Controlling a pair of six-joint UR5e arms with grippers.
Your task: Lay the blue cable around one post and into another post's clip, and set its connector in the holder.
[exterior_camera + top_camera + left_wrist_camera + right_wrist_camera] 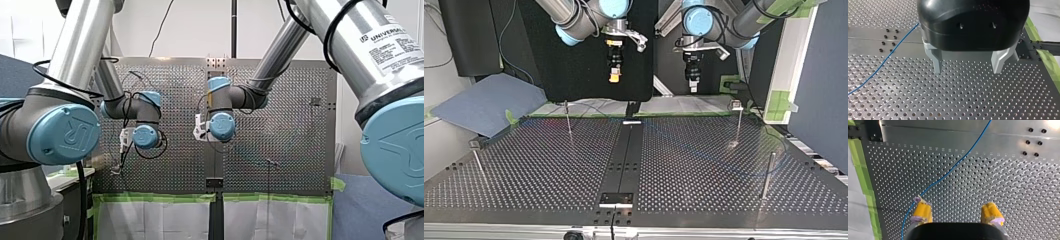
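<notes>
Plainly, both arms hang clear of the desk (704,165), one on each side of its black centre strip (626,155). In the top view my right gripper (614,79) hovers just left of the strip, yellow at its tip. My left gripper (693,89) hovers to the strip's right. Both are well above the perforated surface and touch nothing.

From the right wrist, my right gripper's fingers (921,210) stand apart, with yellow pads frayed at the ends and only bare holes between them. The blue cable (953,168) lies flat on the desk. It comes off the smooth centre strip, slants across the holes, and passes just outside one yellow pad, not between the two. From there it runs on well clear of the green tape (863,182) at the desk's edge.

From the left wrist, my left gripper's pale metal fingers (937,60) are likewise spread wide with nothing held. Here the cable crosses the centre strip and slants away over the holes, well apart from both fingers.

Four thin posts stand upright in the top view. The inner left post (568,120) is near the strip and the outer left post (476,160) is far from it. The inner right post (738,122) carries a small block on top, and the outer right post (768,172) stands further from the strip. In that view the cable is too faint to tell whether it rounds any post.
</notes>
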